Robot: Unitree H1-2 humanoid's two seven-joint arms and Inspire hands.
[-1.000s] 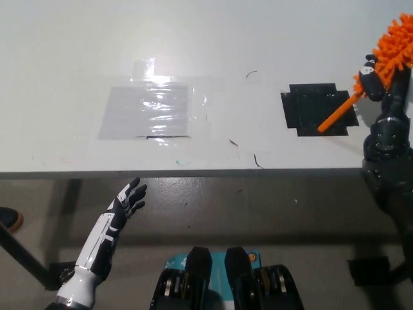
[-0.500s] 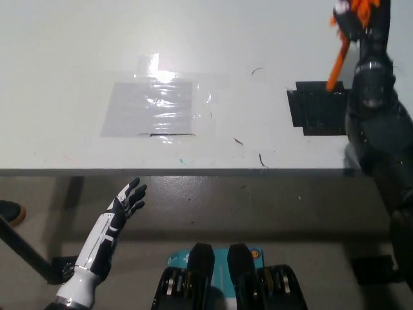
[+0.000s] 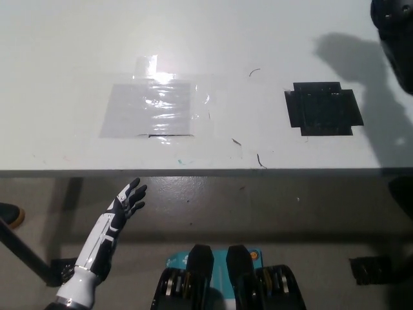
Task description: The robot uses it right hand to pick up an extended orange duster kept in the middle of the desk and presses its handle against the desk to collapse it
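Observation:
The orange duster does not show in the head view. Of my black right arm (image 3: 395,29) only a dark part shows at the top right corner; its hand is outside the picture. The arm throws a broad shadow (image 3: 352,51) on the white desk (image 3: 258,39) to the right of the black tape patch (image 3: 322,108). My white left hand (image 3: 127,200) rests below the desk's front edge at the lower left, open, with its fingers apart and nothing in it.
A clear glossy tape patch (image 3: 151,110) lies on the desk left of the middle. The desk's front edge (image 3: 193,173) runs across the picture, with floor below it. A shoe tip (image 3: 8,215) shows at the far left.
My right arm has gone up and out past the top right corner, taking the duster out of view. Its shadow now lies on the desk. The left hand has not moved.

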